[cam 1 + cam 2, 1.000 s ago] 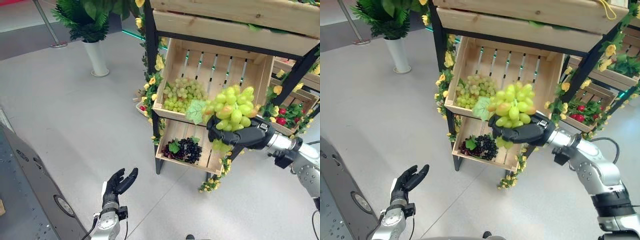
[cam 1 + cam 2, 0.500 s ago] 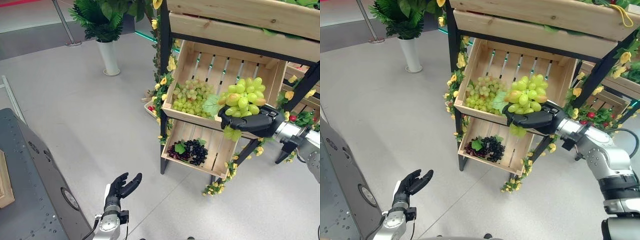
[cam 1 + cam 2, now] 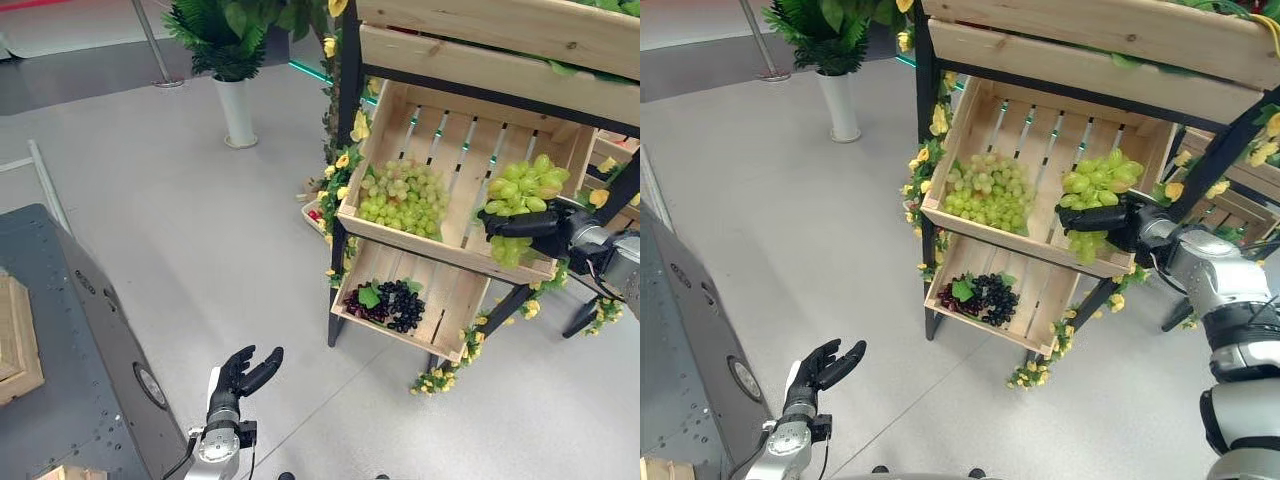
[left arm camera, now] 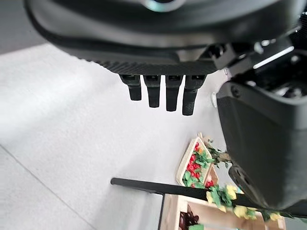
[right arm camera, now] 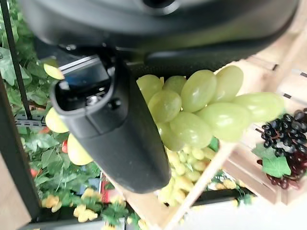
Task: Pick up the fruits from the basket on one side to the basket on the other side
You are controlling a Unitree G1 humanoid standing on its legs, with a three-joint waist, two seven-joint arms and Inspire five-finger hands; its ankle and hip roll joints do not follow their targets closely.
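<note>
Now over upper crate's (image 3: pixel 455 245) right end: right hand (image 3: pixel 524 224) gripping green grapes (image 3: pixel 522 190).

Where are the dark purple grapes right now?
The dark purple grapes lie in the lower wooden crate of the shelf, toward its left side, right below the crate holding the pale green grapes.

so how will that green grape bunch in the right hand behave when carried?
The bunch probably flops: part of it hangs below the right hand. The round grapes look smooth, so likely slippery. It bulges well past the hand, so it may swing or shift.
</note>
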